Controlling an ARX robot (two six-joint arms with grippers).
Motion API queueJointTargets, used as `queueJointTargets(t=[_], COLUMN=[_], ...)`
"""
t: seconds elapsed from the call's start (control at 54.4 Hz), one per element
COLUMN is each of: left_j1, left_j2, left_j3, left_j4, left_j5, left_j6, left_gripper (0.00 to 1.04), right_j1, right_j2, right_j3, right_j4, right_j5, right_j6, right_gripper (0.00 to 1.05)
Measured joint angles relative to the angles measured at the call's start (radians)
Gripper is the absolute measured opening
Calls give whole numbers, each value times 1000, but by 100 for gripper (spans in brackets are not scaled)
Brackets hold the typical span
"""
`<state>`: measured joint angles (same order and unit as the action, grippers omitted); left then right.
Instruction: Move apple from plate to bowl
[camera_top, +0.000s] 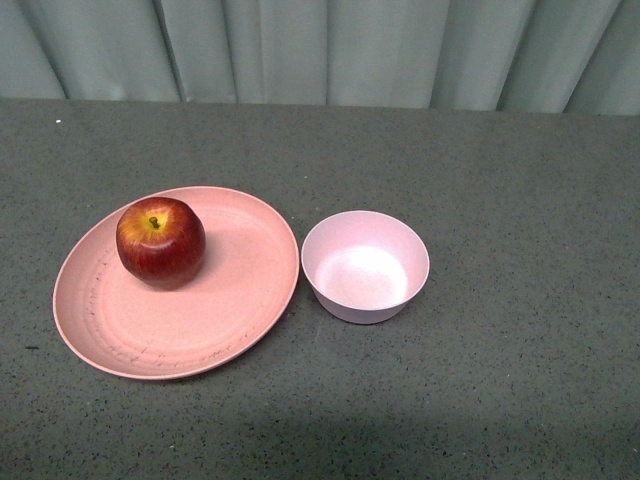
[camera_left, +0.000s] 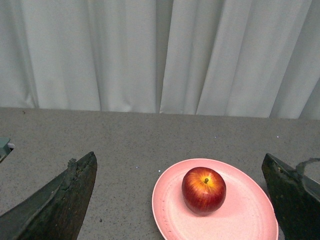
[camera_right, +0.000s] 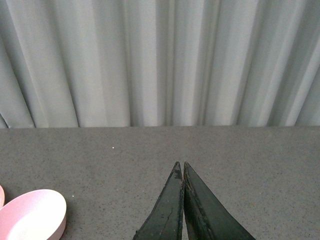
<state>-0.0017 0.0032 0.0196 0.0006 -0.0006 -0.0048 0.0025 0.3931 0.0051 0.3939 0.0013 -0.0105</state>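
A round, glossy dark-red apple (camera_top: 160, 243) with a yellow-orange patch around its short stem sits upright on the wide, shallow salmon-pink plate (camera_top: 235, 290), on the far-left part of it rather than at the centre. Faint dark scuff marks run along the plate's near side. Just beside the plate, to its right, stands the small, deep, pale pink-lilac bowl (camera_top: 345, 303) with nothing in it; in the front view the two rims look almost touching, though whether they meet cannot be told. Both rest on a speckled dark grey table (camera_top: 500, 380), with a pleated pale grey curtain (camera_top: 320, 50) hanging behind. In the left wrist view the left gripper (camera_left: 178, 157) has its dark fingers spread wide apart, clear of the apple and plate that lie ahead of it. In the right wrist view the right gripper (camera_right: 181, 165) has its fingertips pressed together with nothing between them, above bare table, the bowl off to one side
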Motion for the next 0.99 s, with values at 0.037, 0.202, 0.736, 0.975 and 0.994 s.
queueJointTargets(t=[0.037,0.202,0.736,0.975,0.994], left_j1=[0,0,0,0,0], left_j2=[0,0,0,0,0], left_j3=[0,0,0,0,0], left_j4=[0,0,0,0,0], left_j5=[0,0,0,0,0], left_j6=[0,0,0,0,0], left_gripper=[98,98,98,98,98], right_j1=[0,0,0,0,0], right_j2=[-18,-92,-346,-388,-388], right_j3=[0,0,0,0,0], right_j4=[-18,-90,-378,-392,-392], right_j5=[0,0,-2,-2,-3], right_j6=[0,0,0,0,0], right_gripper=[1,1,1,20,23])
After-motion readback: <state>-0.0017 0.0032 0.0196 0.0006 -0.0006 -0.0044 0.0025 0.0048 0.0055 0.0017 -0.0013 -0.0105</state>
